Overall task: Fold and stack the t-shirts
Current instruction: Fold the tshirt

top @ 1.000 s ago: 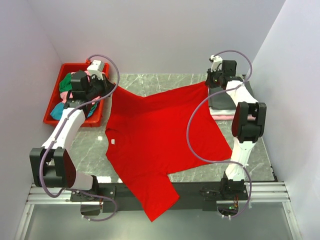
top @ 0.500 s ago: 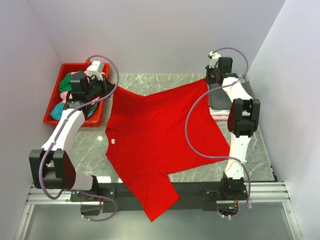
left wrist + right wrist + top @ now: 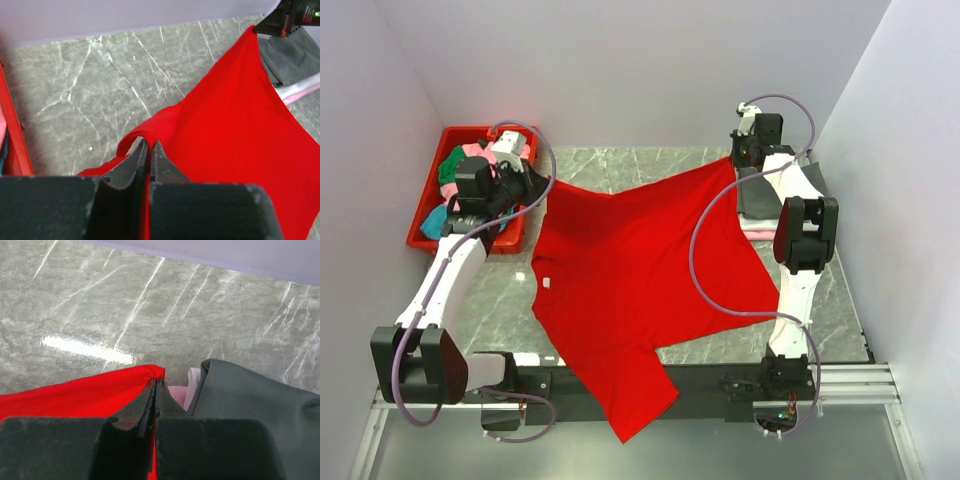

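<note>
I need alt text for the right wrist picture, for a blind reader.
The right gripper is shut on a corner of the red t-shirt, over a grey marble table. Dark grey cloth lies to its right.

Pale walls (image 3: 620, 70), grey marble table (image 3: 500, 290)

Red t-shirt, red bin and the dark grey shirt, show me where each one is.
red t-shirt (image 3: 630, 270): top external view, middle of its spread body.
red bin (image 3: 467, 130): top external view, on its far rim.
dark grey shirt (image 3: 240, 405): right wrist view, on its top layer.
</note>
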### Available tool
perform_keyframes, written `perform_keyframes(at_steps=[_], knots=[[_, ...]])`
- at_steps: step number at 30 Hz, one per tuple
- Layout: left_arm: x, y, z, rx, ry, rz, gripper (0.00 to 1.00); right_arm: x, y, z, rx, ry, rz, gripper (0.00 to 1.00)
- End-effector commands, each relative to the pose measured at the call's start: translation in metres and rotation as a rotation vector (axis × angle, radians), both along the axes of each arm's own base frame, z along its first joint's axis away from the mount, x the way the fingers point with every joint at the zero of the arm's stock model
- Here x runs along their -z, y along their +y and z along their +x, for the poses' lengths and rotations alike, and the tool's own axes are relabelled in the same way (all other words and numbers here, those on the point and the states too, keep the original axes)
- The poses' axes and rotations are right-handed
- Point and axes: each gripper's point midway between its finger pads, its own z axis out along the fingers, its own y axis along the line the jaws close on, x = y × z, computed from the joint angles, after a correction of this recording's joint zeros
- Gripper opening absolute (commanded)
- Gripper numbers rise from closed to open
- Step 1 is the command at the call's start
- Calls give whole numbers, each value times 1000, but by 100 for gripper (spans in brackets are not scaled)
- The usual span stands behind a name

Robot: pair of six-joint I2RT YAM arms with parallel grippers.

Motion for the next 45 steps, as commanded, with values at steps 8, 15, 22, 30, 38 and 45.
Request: perform_keyframes(at_steps=[8, 15, 22, 30, 38, 45], knots=[[-8, 0, -19, 0, -28, -4, 1, -20, 2, 4, -10, -75, 7, 0], [-10, -2, -31, 8, -32, -11, 1, -15, 5, 0, -26, -68, 16, 0], [-14, -7, -47, 34, -35, -38, 1, -11, 5, -4, -30, -63, 13, 0], [-5, -11, -62, 54, -9, -50, 1, -9, 6, -10, -33, -62, 17, 0], [5, -15, -75, 66, 16, -62, 1, -9, 6, -13, -37, -67, 18, 0], [9, -17, -83, 71, 26, -60, 1, -14, 5, -17, -36, -89, 34, 0]])
